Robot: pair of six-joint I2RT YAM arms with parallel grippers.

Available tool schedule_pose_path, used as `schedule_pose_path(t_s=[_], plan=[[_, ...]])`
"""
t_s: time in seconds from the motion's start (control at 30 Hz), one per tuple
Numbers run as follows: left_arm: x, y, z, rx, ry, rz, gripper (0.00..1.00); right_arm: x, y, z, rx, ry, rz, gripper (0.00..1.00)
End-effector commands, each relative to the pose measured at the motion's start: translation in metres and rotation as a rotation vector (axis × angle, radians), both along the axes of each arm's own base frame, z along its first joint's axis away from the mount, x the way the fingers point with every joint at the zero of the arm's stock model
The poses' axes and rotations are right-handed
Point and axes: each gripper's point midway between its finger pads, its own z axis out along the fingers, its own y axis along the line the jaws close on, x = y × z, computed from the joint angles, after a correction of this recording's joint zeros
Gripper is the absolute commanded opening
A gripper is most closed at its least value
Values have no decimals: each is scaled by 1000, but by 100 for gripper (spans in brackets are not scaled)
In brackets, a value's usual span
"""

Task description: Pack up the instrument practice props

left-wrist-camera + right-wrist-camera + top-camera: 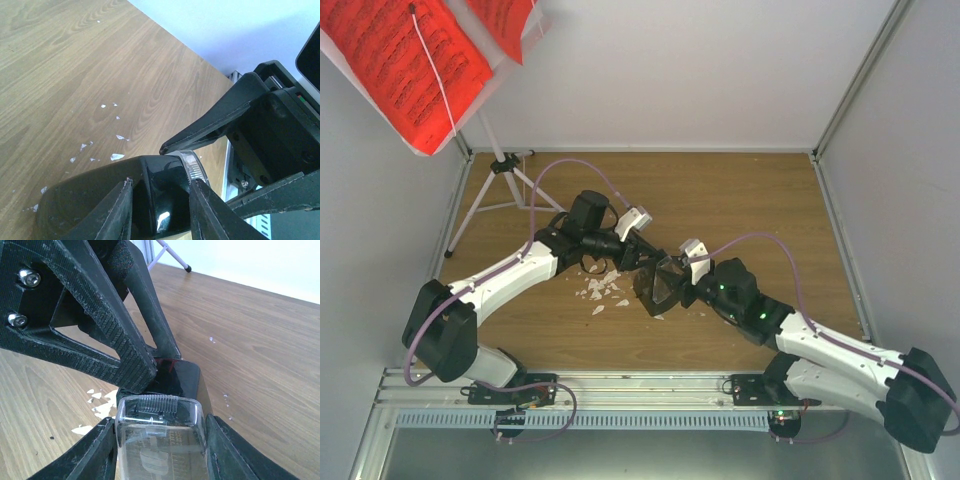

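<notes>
Wooden tabletop carries everything here. The biggest prop is the white music stand, upright in the far left corner on thin tripod legs. I judge it light but top-heavy and easy to tip, so the pole just above the legs looks the safest place to take hold. On its tray lie the red sheets. They look thin and floppy, so they would bend or slide if pinched at one corner only.

The small black metronome is near the middle of the tabletop, between the two arms and well apart from the stand. Its body is hard and glossy, so probably slippery. Its clear cover looks like thin plastic that could crack under a strong squeeze. The flat sloping sides seem the better places for a grip.

The left tool is closed about halfway, with one finger on each side of the black body and still closing on it. The right tool comes from the opposite side, and its jaws are partly open around the clear cover and press on both its edges. So both tools are at the same metronome, and their fingers nearly meet over it.

White crumbs lie scattered on the wood just left of the metronome
</notes>
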Motion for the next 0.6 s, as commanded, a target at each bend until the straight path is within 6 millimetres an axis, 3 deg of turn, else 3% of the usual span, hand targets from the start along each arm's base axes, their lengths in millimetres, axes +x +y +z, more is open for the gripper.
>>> schedule_pose_path(t_s=[0.0, 0.57], plan=[[-18, -4, -18, 46, 37, -18, 33, 7, -3, -4, -13, -15, -42, 40], [-36, -3, -38, 82, 93, 22, 28, 6, -8, -10, -28, -38, -65, 24]])
